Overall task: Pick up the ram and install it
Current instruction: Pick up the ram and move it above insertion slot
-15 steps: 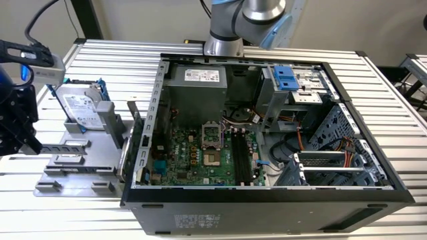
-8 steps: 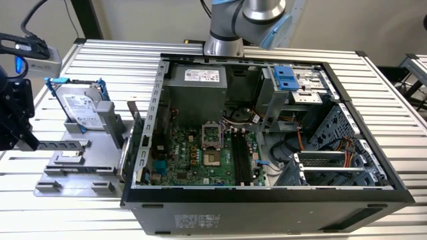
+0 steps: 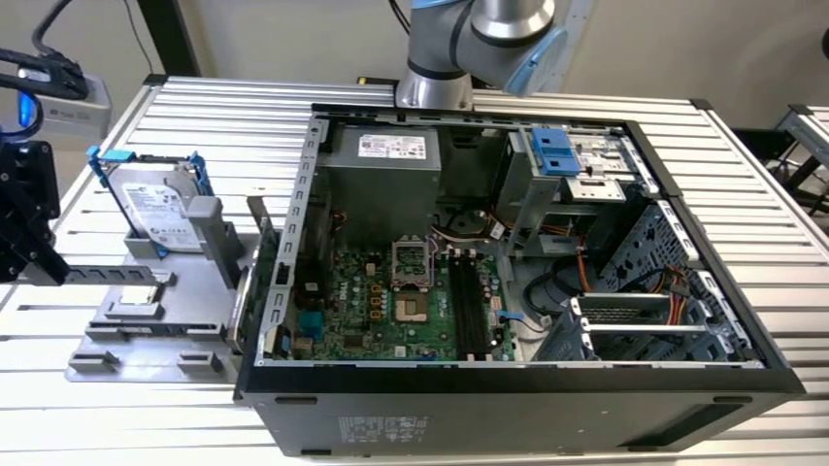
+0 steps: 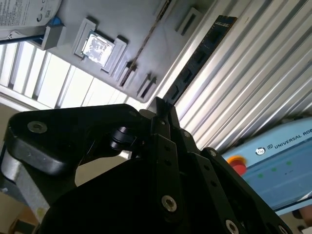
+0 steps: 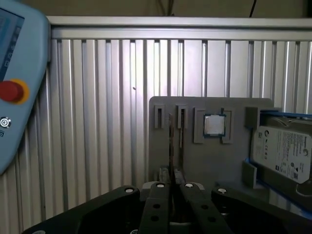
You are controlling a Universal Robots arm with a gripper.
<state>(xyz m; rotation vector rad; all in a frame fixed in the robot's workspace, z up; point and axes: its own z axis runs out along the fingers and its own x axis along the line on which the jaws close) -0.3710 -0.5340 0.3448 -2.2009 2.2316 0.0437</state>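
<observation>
Exterior view: the pincer is at the exterior view's left edge, at mid-height, over the grey tray on the table. The ram runs out of it as a thin level strip pointing toward the exterior view's right, so its long axis lies across the pincer's own line. The far end points at the open case. The black slots on the board inside are well apart from the ram, further to the exterior view's right. The drive stands in the tray, above the ram in the frame.

Second wrist view: the pincer looks closed on one end of the ram, and the rest of the stick reaches straight away from the tips as a long dark board. The chip sits in its tray pocket off to one side.

First wrist view: the ram shows edge-on as a thin line rising from between the tips of the pincer, with the tray behind it. The chip is beside it and the drive is beyond the chip. Whether the ram is clear of its tray slot I cannot tell.
</observation>
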